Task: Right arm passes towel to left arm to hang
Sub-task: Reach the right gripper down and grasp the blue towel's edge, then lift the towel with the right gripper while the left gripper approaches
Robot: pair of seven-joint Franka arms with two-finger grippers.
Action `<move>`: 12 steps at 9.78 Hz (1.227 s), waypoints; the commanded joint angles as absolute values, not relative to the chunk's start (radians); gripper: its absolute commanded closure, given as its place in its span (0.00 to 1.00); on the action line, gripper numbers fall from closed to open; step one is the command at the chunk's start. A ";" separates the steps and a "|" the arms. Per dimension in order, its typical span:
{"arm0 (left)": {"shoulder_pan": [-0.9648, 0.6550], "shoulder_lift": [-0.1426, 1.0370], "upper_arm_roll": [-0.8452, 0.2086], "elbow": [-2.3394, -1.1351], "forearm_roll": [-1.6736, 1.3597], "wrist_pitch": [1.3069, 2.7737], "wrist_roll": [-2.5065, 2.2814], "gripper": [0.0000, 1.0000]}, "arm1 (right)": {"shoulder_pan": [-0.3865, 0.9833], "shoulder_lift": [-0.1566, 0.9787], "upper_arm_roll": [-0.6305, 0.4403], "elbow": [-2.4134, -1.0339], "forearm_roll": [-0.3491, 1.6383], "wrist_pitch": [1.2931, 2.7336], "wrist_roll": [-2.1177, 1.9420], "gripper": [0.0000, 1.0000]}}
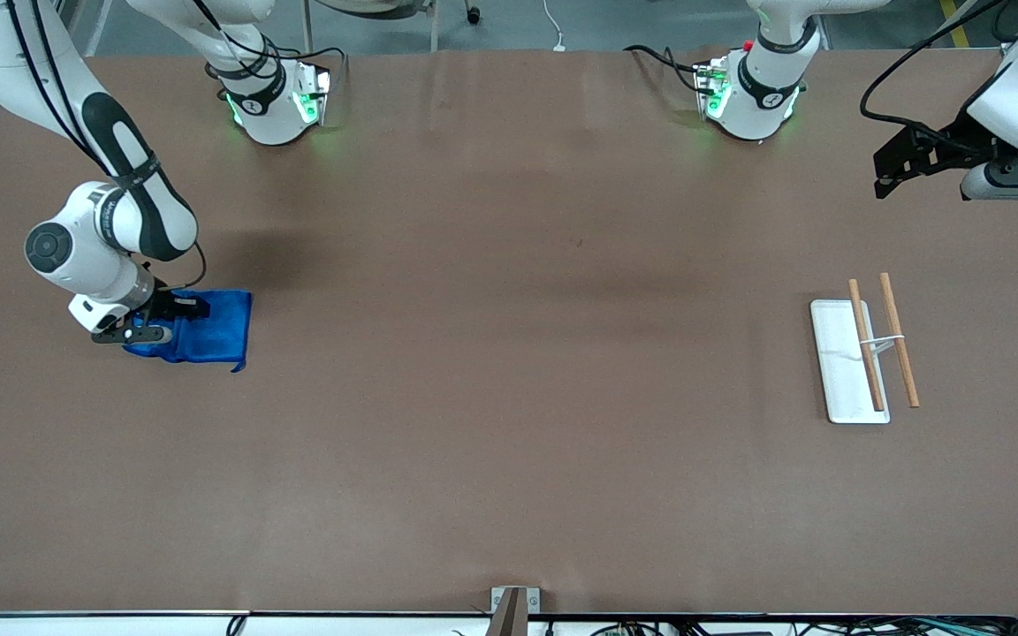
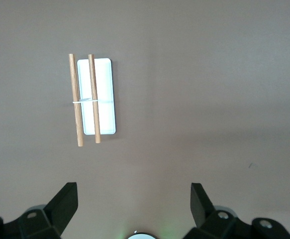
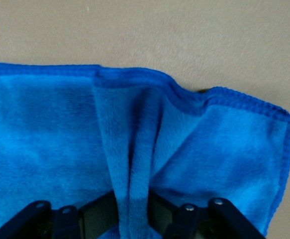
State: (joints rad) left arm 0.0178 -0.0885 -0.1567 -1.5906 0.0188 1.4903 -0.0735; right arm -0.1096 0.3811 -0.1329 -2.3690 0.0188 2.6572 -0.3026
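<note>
Surface: brown table (image 1: 509, 397) is spreading across the whole front view, both arm bases standing at its 12 o'clock edge.
Towel: blue towel (image 1: 208, 331) is lying on the table at the right arm's end, around 9 o'clock.
Right gripper: right gripper (image 1: 175, 311) is sitting low on the towel, pinching a raised fold (image 3: 132, 199) of it between its fingers.
Left gripper: left gripper (image 1: 887, 172) is hovering over bare table at 2 o'clock, fingers (image 2: 65, 204) spread wide, holding nothing.
Rack: white tray (image 1: 838, 371) with two wooden rods (image 1: 865, 344) is resting near 3 o'clock, at the left arm's end.
</note>
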 commanded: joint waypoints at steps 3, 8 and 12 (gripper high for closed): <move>0.017 -0.064 -0.160 -1.588 0.020 1.470 -0.057 0.00 | -0.101 0.275 -0.117 -2.286 0.087 2.397 -0.288 0.99; 0.015 -0.064 -0.160 -1.588 0.020 1.470 -0.058 0.00 | -0.002 0.238 -0.106 -1.962 0.436 1.901 -0.243 0.99; 0.017 -0.054 -0.161 -1.586 -0.006 1.471 -0.055 0.00 | 0.242 0.213 -0.103 -1.811 0.785 1.859 -0.013 0.99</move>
